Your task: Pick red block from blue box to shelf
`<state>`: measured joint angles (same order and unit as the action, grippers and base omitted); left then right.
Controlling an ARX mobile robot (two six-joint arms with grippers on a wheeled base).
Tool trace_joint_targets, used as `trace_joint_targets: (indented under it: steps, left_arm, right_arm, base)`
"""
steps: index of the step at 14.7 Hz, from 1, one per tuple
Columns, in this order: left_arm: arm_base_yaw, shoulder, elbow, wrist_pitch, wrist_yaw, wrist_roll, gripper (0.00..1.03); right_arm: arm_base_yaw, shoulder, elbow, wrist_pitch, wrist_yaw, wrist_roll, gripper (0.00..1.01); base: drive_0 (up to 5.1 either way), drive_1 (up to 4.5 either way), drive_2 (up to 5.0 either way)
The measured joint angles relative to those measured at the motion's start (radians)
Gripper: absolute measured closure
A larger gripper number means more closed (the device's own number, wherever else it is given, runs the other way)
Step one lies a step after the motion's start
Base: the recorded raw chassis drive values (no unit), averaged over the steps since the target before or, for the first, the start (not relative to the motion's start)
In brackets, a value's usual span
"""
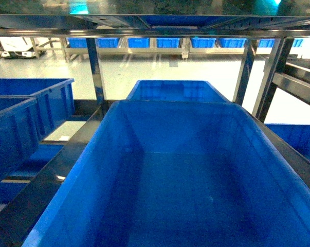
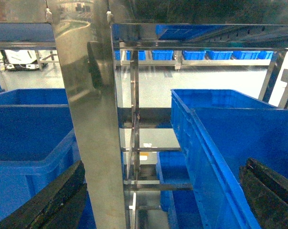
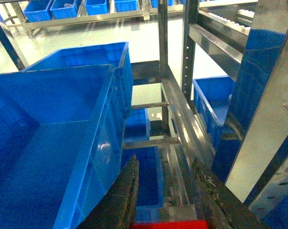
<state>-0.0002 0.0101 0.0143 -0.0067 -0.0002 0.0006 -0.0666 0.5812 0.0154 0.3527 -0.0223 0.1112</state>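
Pale glossy floor point(image 1: 160, 72), with a far row of small blue bins point(image 1: 167, 42) on a low rack along the back. Close in, the shelf point(image 1: 95, 67): steel posts, flat rails, mirrored underside of an upper tier across the top of the head view.

Head view: a large blue crate point(image 1: 165, 175) fills the middle, inside bare. A second crate point(image 1: 175, 90) sits just behind it, touching or nearly so. More dark blue crates point(image 1: 26, 118) on the left bay, and part of another low on the right. Neither gripper shows in this view.

Left wrist view: left gripper point(image 2: 153, 210) with its dark fingers point(image 2: 53, 200) spread wide at the two bottom corners, nothing between them. A steel post stands just ahead of the left finger; the crate rim runs toward the right finger.

Right wrist view: right gripper point(image 3: 165, 205) hangs beside the crate's right wall, over the steel rails. Fingers point(image 3: 122, 200) closed in on the red block point(image 3: 165, 224), seen only as a red sliver at the bottom edge, pinched between them. The block is outside the crate, above the shelf's lower rails. The turquoise tray is not in any view.
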Motion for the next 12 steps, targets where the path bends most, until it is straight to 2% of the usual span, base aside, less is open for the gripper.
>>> trace_joint_targets:
  steps: [4, 5, 7, 8, 11, 12]
  left_arm:
    - [0.0, 0.0, 0.0, 0.002, 0.0, 0.0, 0.05]
    - [0.0, 0.0, 0.0, 0.002, 0.0, 0.0, 0.05]
    - [0.0, 0.0, 0.0, 0.002, 0.0, 0.0, 0.05]
    - [0.0, 0.0, 0.0, 0.002, 0.0, 0.0, 0.05]
    - [0.0, 0.0, 0.0, 0.003, 0.0, 0.0, 0.05]
    - [0.0, 0.0, 0.0, 0.002, 0.0, 0.0, 0.05]
  right_arm:
    - [0.003, 0.003, 0.0, 0.005, 0.0, 0.0, 0.74]
    - [0.024, 0.028, 0.001, 0.04, 0.005, 0.0, 0.74]
    - [0.102, 0.084, 0.017, 0.05, -0.003, 0.005, 0.74]
    - [0.147, 0.118, 0.037, 0.094, -0.01, 0.01, 0.74]
    - [0.259, 0.271, 0.103, 0.198, -0.045, 0.012, 0.74]
    - [0.286, 0.335, 0.119, 0.229, -0.072, 0.016, 0.74]
  base:
    - [0.0, 0.0, 0.0]
    - [0.0, 0.0, 0.0]
    - [0.0, 0.0, 0.0]
    - [0.0, 0.0, 0.0]
    - [0.0, 0.0, 0.0]
    - [0.0, 0.0, 0.0]
